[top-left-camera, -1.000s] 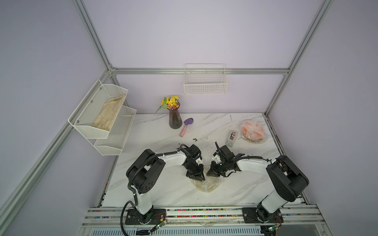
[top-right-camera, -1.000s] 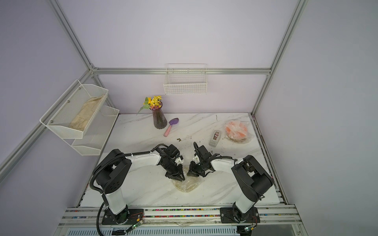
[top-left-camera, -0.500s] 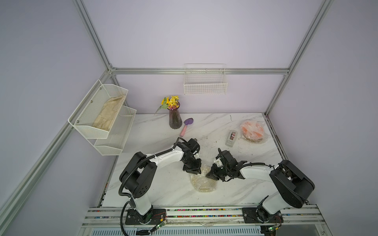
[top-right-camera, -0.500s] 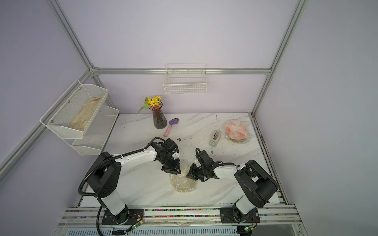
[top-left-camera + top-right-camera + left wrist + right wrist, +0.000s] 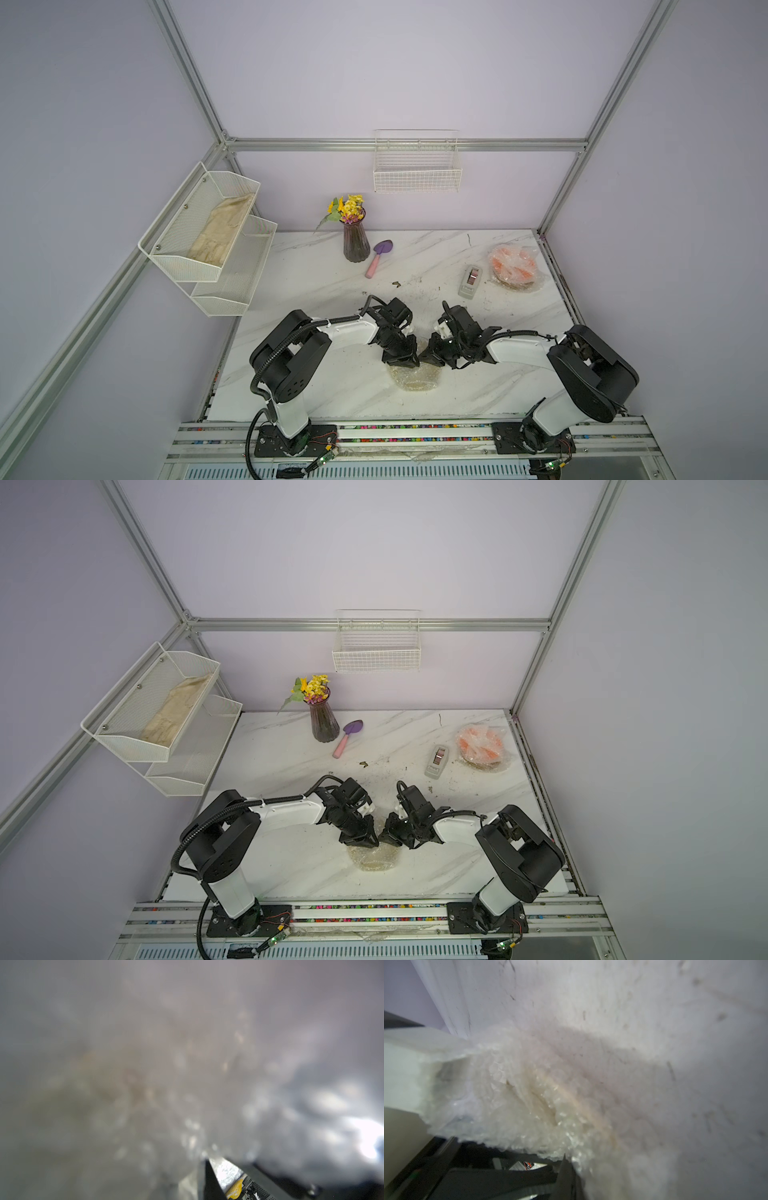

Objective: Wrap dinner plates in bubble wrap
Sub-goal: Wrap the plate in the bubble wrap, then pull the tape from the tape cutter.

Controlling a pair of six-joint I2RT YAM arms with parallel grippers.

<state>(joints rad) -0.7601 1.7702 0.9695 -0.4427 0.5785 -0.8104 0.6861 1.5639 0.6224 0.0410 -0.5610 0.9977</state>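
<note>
The step in hand is closing the bubble wrap over a pale plate, which lies near the front centre of the table. In both top views the sheet already covers the plate as a rounded, crinkled bundle. The 2 arms meet at its far edge, the left gripper and the right gripper almost tip to tip.

The right gripper's fingers are pressed together. In the right wrist view the wrap bunches up to their tip, so I judge that a fold is nipped there. The left wrist view is fogged by wrap lying against the lens, and the top views are too coarse, so I cannot tell how the left fingers stand.

Next, I judge, the loose far edge must be drawn over or tucked under while 1 side pins the bundle. The sheet is springy and may reopen.

At the far right an orange plate sits under its own wrap, with the grey tape dispenser just beside it.

- The wire basket on the back wall looks empty.
- The upper tier of the left wall shelf holds a beige cloth.
- The lower tier seems bare.
- A vase holds flowers.
</note>
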